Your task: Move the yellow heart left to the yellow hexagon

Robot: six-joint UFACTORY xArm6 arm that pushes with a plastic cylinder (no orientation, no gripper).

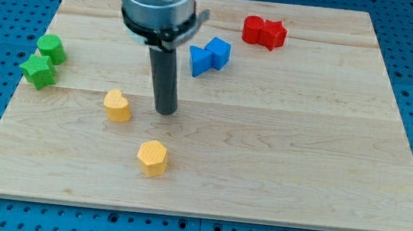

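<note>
The yellow heart lies on the wooden board at the left of centre. The yellow hexagon lies below it and a little to the right, apart from it. My tip rests on the board just right of the yellow heart, with a small gap between them, and above the yellow hexagon.
A green cylinder and a green star sit together at the left edge. Two blue blocks touch each other above the tip to the right. A red cylinder and a red star touch at the top. The wooden board sits on a blue pegboard.
</note>
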